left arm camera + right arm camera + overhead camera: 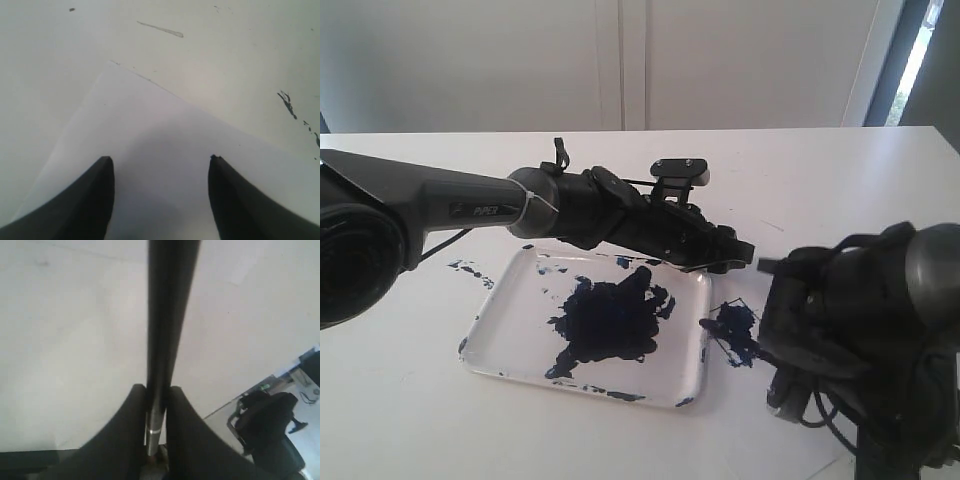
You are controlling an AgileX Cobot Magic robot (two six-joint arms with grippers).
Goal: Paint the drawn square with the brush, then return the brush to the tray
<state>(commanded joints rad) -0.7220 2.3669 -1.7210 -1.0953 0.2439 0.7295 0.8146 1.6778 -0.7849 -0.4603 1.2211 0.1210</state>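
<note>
The tray (500,335) lies at the middle of the table, with a big navy paint blotch (610,320) in it. Just to its right is the drawn square (732,328), smeared dark navy. My left gripper (732,256) reaches across above the tray's far right corner. In the left wrist view it (159,161) is open and empty over a corner of the white paper sheet (165,115). My right gripper (157,388) is shut on the brush (169,315), whose black handle runs straight out between the fingers. The bristle tip is hidden.
My right arm (865,325) is a dark bulk right of the painted square. Dried paint specks (470,270) mark the table left of the tray, and more specks (287,102) lie beside the paper. The table's right edge and floor (295,440) show beyond it.
</note>
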